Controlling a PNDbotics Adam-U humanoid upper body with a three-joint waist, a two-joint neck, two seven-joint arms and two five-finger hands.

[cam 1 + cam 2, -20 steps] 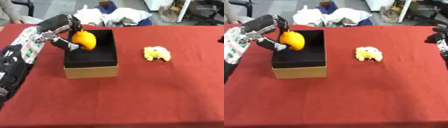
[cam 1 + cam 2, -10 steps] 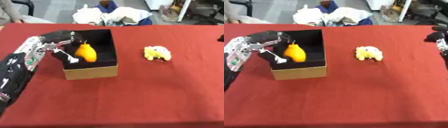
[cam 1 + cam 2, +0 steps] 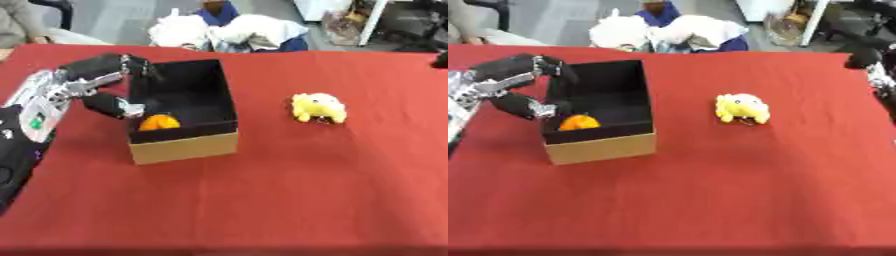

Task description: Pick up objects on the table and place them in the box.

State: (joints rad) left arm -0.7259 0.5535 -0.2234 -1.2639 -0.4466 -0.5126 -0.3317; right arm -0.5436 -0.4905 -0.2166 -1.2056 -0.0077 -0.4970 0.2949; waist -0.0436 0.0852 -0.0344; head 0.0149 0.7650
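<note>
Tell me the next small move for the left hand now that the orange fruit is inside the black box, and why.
Probably lift the left hand up and clear of the black cardboard box. The round orange fruit already lies on the box floor, apart from the fingers, which are spread over the left wall. The yellow plush toy on the red tablecloth remains to be picked.

The table (image 3: 262, 200) is red; the box (image 3: 184, 120) on it is tan outside, black inside, with an orange fruit (image 3: 159, 122) in it; right of the box, a yellow toy (image 3: 318, 107); left of it, a black-and-silver left hand (image 3: 103, 89).
</note>
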